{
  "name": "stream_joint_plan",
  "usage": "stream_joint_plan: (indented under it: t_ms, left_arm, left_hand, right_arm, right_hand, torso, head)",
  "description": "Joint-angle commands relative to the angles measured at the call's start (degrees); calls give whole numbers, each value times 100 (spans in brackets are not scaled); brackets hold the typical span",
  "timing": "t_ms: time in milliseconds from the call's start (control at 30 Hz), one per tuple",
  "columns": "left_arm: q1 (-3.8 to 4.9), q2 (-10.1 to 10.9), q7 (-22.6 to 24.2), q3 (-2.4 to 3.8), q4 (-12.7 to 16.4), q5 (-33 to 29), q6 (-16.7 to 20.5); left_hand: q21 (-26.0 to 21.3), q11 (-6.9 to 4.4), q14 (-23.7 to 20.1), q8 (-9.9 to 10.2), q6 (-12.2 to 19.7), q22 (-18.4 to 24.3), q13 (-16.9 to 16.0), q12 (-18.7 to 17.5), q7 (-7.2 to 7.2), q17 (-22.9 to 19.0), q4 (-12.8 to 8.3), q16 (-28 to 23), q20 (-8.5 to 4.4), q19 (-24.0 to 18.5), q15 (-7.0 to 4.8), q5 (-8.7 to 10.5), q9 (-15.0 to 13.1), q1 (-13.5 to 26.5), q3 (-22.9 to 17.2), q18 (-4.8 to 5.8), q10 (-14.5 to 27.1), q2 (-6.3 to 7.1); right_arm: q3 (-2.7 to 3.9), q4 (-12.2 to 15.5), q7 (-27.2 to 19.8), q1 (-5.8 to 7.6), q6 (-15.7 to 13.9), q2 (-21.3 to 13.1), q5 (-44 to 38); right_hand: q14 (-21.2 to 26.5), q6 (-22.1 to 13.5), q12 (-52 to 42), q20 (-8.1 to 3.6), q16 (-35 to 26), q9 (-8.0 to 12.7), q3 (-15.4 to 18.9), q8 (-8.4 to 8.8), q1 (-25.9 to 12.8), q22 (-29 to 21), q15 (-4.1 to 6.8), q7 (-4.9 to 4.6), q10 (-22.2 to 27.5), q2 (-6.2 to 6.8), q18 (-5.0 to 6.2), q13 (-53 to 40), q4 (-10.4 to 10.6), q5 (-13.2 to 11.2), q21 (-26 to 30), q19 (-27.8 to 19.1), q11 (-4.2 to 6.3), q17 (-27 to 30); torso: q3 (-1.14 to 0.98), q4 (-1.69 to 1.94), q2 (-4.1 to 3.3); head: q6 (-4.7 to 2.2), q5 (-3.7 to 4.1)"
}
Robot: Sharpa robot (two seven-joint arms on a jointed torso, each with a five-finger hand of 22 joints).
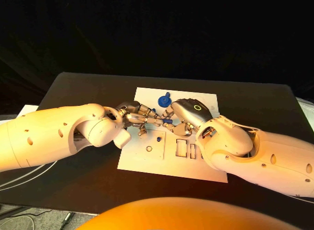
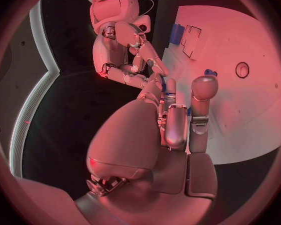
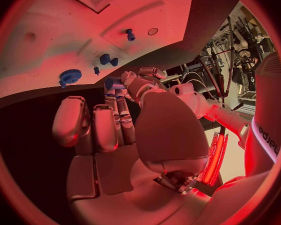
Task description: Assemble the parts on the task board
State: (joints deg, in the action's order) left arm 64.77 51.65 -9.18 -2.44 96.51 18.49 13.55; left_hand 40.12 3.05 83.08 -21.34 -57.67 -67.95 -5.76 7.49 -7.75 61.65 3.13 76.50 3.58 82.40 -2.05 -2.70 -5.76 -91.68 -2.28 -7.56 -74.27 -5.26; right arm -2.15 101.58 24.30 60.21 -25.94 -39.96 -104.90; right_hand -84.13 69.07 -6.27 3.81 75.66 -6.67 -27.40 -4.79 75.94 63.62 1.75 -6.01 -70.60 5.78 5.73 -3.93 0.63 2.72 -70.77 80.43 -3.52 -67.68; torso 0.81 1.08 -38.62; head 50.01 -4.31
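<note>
My left hand (image 1: 133,115) and right hand (image 1: 179,117) met fingertip to fingertip over the white board (image 1: 172,165) on the worktop (image 1: 88,86), pinching one small blue piece (image 1: 166,121) between them. It looked light, stiff and slippery, best gripped across its sides. A blue gear (image 1: 164,100) lay on the board just behind.

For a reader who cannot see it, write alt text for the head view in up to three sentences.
Two white robot arms meet over a white task board on a black table, the left hand and right hand fingertip to fingertip around a small blue part. A blue gear sits on the board just beyond them.
</note>
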Motion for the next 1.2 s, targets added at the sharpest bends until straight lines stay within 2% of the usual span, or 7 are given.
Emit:
stream_joint_plan:
  t_ms: [33, 267, 367, 600, 967, 1067, 1200]
  left_arm:
    - [-6, -8, 167, 6, 10, -83, 95]
    - [-6, -4, 181, 6, 9, -100, 132]
    - [-5, 0, 172, 6, 11, -102, 135]
    - [-5, 10, 175, 6, 9, -103, 159]
    - [-5, 26, 192, 7, 0, -113, 182]
    - [-5, 30, 194, 7, -3, -117, 184]
    - [-5, 41, 195, 7, -3, -120, 191]
  left_hand:
    - [33, -82, 0, 42, -334, -17, 25, -71, 118, 13, -343, -10, -39, 1, -32, -13, -3, 120, -476, -4, -151, 98]
    - [53, -95, 0, 145, -430, -55, 65, -225, 122, 30, -493, -19, -42, -11, -33, -2, 3, 411, -1031, -4, -275, 299]
    - [57, -96, 0, 223, -490, -78, 79, -328, 126, 39, -624, -31, -43, -21, -27, 6, 1, 682, -1519, -6, -350, 485]
    - [68, -96, 1, 261, -546, -96, 80, -363, 130, 46, -715, -40, -43, -22, -38, -5, -12, 866, -1869, -6, -397, 578]
    - [70, -101, 4, 308, -598, -112, 80, -371, 135, 57, -823, -48, -46, -22, -42, -3, -28, 1064, -2220, -7, -427, 684]
    - [70, -101, 4, 308, -598, -112, 80, -371, 135, 57, -823, -48, -46, -22, -42, -3, -28, 1064, -2220, -7, -427, 684]
    - [70, -101, 4, 308, -598, -112, 80, -371, 135, 57, -823, -48, -46, -22, -42, -3, -28, 1064, -2220, -7, -427, 684]
  right_arm:
    - [-2, -3, -49, -3, 30, 7, -33]
    - [-3, -19, -105, 2, 6, 8, 17]
    - [-3, -39, -161, 8, -149, 1, 92]
    - [-4, -85, -275, 14, -395, -26, 219]
    - [-5, -94, -660, 16, -644, -201, 701]
    - [-5, -105, -978, 17, -771, -321, 1175]
    - [-5, -155, -1682, 17, -868, -512, 2406]
  right_hand:
    - [-196, 88, 13, -15, -21, -69, 11, -34, -3, -9, 32, 42, -120, -21, -11, 1, 36, 34, 11, 16, 96, 7]
    - [-179, 38, 53, -10, -68, -58, 39, 9, -54, -59, 20, 15, -90, 61, -2, 8, 58, 29, 51, -8, 78, 68]
    - [-175, -329, 180, 37, -86, 47, 105, 145, -184, -123, -57, -142, 114, 246, 1, 31, 143, 21, 105, -40, -32, 85]
    - [-156, -789, 268, 166, -148, 217, 277, 136, -158, -269, -192, -315, 574, 471, 31, 38, 197, 20, 225, -104, -194, 173]
    - [-113, -912, 250, 231, -261, 283, 565, 128, -12, -477, -244, -364, 838, 529, 79, 34, 238, 25, 388, -188, -251, 331]
    - [-95, -941, 242, 235, -311, 288, 625, 129, 13, -551, -244, -359, 858, 526, 94, 32, 251, 28, 446, -218, -249, 398]
    - [82, -999, 212, 250, -751, 291, 814, 125, 92, -1124, -258, -380, 878, 482, 204, 27, 295, 55, 924, -472, -261, 942]
  torso:
    - [0, 1, 2]
    - [2, 1, -1]
    - [3, 1, -1]
    - [2, 2, 0]
    - [2, -2, 1]
    - [1, 0, 0]
    - [4, -1, -2]
  head:
    - [-1, 5]
    - [-1, 12]
    - [-1, 10]
    - [-1, 8]
    - [-1, 20]
    - [-1, 24]
    - [-1, 33]
